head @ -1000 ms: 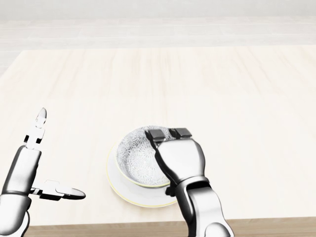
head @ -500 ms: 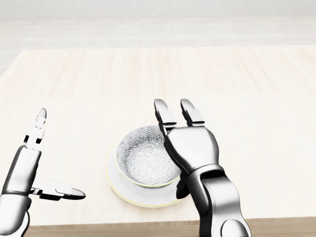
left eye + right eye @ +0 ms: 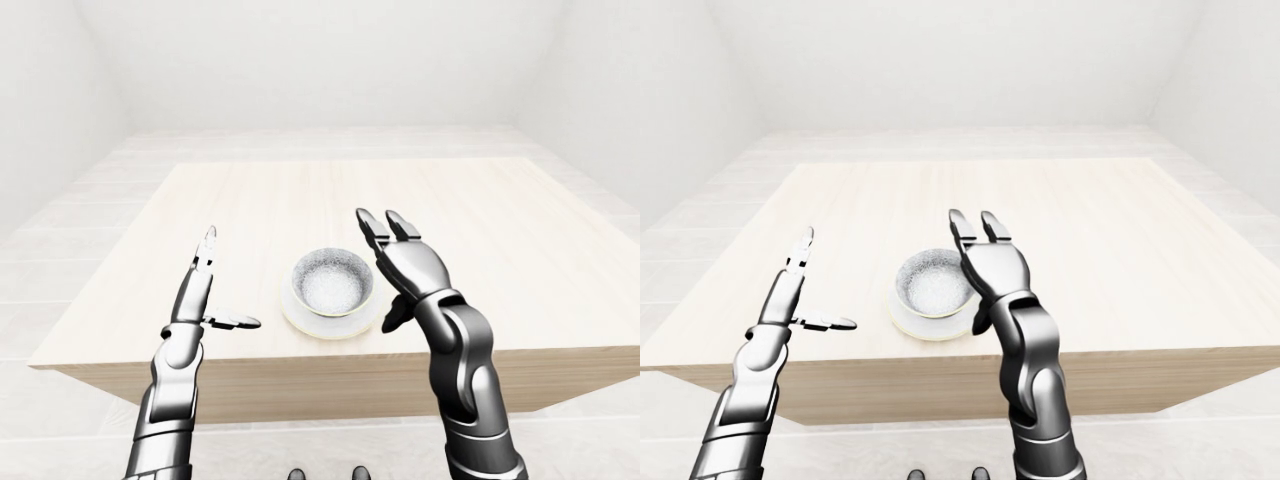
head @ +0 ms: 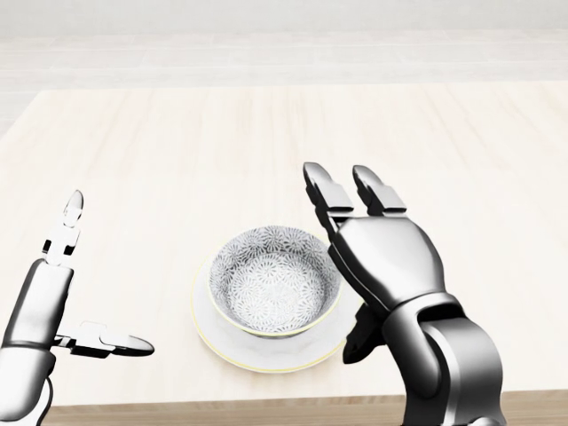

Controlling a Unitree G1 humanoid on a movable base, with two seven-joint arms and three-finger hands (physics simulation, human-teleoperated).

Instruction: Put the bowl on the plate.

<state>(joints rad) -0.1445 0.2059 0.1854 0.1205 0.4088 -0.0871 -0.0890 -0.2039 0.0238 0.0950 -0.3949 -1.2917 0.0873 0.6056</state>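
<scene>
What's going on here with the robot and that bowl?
A humanoid robot stands at a wooden table. The patterned bowl already sits on the plate near the table's bottom edge in the head view. The right hand is open just to the right of the bowl, with no fingers closed round it. The left hand is open too, off to the left and holding nothing.

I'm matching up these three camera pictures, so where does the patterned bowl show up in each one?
Left-eye view: bowl at centre, slightly below middle.
Head view: bowl lower centre.
Right-eye view: bowl just left of centre.
Shared landmark: the open right hand, just right of the bowl in every view.
</scene>
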